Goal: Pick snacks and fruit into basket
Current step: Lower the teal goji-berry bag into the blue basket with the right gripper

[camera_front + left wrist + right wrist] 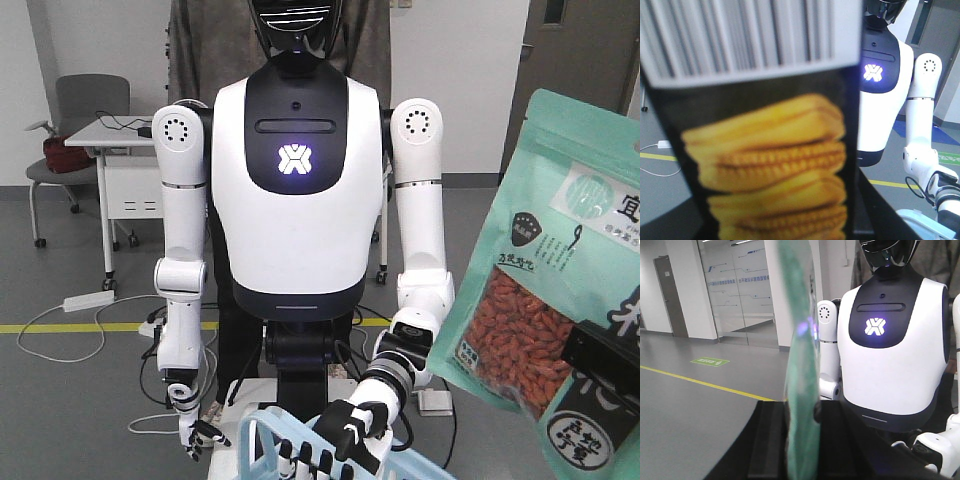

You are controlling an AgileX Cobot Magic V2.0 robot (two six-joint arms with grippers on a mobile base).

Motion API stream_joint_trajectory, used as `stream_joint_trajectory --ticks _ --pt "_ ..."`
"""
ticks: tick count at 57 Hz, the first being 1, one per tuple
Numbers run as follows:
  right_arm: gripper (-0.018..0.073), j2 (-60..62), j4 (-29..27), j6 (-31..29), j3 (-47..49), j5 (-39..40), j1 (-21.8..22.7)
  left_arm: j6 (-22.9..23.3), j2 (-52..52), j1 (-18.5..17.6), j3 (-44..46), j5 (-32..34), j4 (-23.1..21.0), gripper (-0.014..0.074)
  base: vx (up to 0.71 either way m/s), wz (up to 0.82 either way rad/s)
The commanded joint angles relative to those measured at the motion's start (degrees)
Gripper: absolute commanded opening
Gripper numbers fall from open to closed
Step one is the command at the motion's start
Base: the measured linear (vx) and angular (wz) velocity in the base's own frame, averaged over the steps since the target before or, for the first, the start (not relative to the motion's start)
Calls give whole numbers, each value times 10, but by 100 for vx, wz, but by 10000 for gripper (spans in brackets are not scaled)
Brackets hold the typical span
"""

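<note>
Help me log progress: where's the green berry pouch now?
Front view: the mint-green pouch is held up at the right edge, above and right of the blue basket; the right wrist view shows it edge-on.

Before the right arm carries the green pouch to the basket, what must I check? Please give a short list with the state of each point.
1. Grip on the green pouch: ok, the right gripper is shut on it.
2. Basket in view: ok, but only its rim and handle show, at the bottom edge of the front view.
3. Pouch over the basket: not ok, it hangs off to the side.
4. Basket rim free: not ok, the humanoid's hand is at it.
5. Room inside the basket: cannot tell, the inside is out of view.
6. Left gripper: cannot tell, a black snack pack fills its camera.
</note>
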State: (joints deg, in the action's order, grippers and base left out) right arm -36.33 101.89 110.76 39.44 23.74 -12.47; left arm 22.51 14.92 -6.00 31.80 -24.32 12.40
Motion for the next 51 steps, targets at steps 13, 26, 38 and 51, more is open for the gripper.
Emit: stream_joint_trajectory --ticks 13,26,38,51 --pt "-9 0 1 0 18 -19 2 -1 17 -4 21 79 4 2 0 0" --pt "-9 0 -2 18 18 -33 2 -1 45 -4 22 112 -1 2 0 0" --pt "-9 -2 -2 96 18 -37 2 -1 72 -4 54 106 -1 2 0 0" --pt "-9 -110 1 96 45 106 2 -7 88 -4 75 98 -1 2 0 0"
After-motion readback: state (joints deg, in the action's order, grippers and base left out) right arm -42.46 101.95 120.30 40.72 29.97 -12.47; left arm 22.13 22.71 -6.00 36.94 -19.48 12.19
